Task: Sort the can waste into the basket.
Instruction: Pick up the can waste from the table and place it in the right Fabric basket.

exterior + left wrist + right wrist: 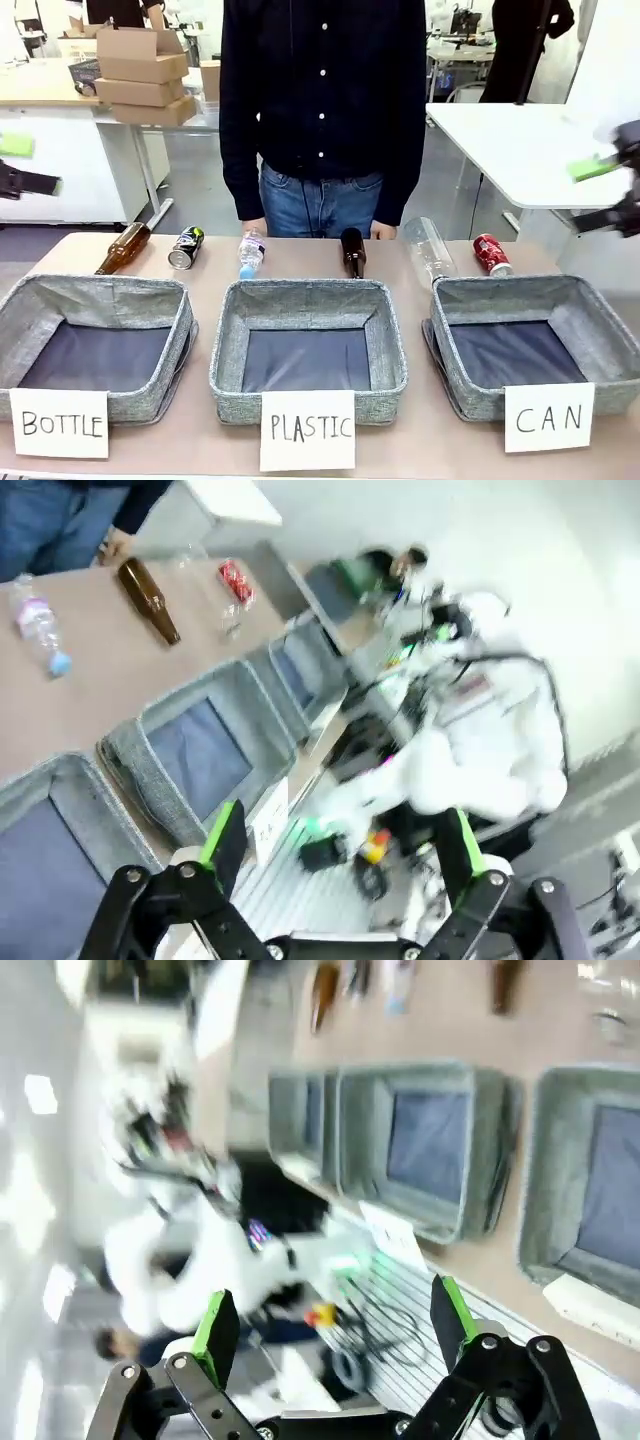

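The red dented can (pixel 492 254) lies at the far edge behind the grey CAN basket (pixel 600 345), which holds nothing. The black can (pixel 186 247) lies far left, behind the BOTTLE basket. My left gripper (pixel 20 165) hangs off the table's left side, far from both cans. My right gripper (pixel 605 192) hovers blurred at the right edge, above and right of the red can. Both wrist views show the jaws apart and empty: left gripper (pixel 340 855), right gripper (pixel 335 1330). The left wrist view shows the red can (pixel 236 580); the right wrist view shows the CAN basket (pixel 545 1190).
Baskets carded BOTTLE (pixel 30 310) and PLASTIC (pixel 225 345) stand left and middle. Behind them lie a brown bottle (pixel 122 248), a small plastic bottle (pixel 251 253), a dark bottle (pixel 353 252) and a clear plastic bottle (pixel 428 250). A person (pixel 322 110) stands at the far side.
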`<act>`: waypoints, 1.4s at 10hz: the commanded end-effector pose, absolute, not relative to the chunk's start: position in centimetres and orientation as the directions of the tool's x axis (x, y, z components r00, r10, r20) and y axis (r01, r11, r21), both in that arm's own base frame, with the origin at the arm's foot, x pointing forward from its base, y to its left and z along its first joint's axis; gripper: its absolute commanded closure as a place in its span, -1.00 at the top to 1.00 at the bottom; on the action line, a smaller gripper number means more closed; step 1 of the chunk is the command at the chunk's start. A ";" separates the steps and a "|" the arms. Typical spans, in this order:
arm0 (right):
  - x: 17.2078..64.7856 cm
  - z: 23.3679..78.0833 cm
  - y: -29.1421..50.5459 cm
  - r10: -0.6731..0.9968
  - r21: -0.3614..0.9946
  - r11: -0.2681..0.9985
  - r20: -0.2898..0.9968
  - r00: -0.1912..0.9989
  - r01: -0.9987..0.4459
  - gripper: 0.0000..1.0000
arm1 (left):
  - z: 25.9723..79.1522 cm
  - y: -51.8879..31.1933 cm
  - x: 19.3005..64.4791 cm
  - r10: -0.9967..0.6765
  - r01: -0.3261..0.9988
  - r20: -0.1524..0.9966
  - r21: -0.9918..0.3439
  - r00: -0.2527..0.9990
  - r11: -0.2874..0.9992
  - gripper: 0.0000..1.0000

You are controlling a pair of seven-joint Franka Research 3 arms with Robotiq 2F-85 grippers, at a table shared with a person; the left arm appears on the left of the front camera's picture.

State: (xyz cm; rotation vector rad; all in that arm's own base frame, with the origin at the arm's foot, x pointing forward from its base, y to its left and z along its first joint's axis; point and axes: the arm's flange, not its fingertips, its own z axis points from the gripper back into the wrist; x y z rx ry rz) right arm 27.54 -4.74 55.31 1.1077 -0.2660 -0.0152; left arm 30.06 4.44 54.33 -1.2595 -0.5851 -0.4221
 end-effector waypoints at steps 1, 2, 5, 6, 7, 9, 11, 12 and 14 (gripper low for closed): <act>25.5 53.3 -4.8 -0.449 0.883 0.467 0.190 0.873 0.049 1.00 | 51.6 -1.2 27.9 0.007 0.443 0.575 -0.638 0.818 0.630 1.00; 27.5 55.3 -4.7 -0.144 0.885 0.450 0.205 0.968 -0.120 1.00 | 54.3 4.4 30.1 0.019 0.597 0.623 -0.758 0.782 0.262 1.00; 27.5 55.3 -4.7 -0.144 0.885 0.450 0.205 0.968 -0.120 1.00 | 54.3 4.4 30.1 0.019 0.597 0.623 -0.758 0.782 0.262 1.00; 27.5 55.3 -4.7 -0.144 0.885 0.450 0.205 0.968 -0.120 1.00 | 54.3 4.4 30.1 0.019 0.597 0.623 -0.758 0.782 0.262 1.00; 27.5 55.3 -4.7 -0.144 0.885 0.450 0.205 0.968 -0.120 1.00 | 54.3 4.4 30.1 0.019 0.597 0.623 -0.758 0.782 0.262 1.00; 27.5 55.3 -4.7 -0.144 0.885 0.450 0.205 0.968 -0.120 1.00 | 54.3 4.4 30.1 0.019 0.597 0.623 -0.758 0.782 0.262 1.00; 27.5 55.3 -4.7 -0.144 0.885 0.450 0.205 0.968 -0.120 1.00 | 54.3 4.4 30.1 0.019 0.597 0.623 -0.758 0.782 0.262 1.00; 27.5 55.3 -4.7 -0.144 0.885 0.450 0.205 0.968 -0.120 1.00 | 54.3 4.4 30.1 0.019 0.597 0.623 -0.758 0.782 0.262 1.00; 27.5 55.3 -4.7 -0.144 0.885 0.450 0.205 0.968 -0.120 1.00 | 54.3 4.4 30.1 0.019 0.597 0.623 -0.758 0.782 0.262 1.00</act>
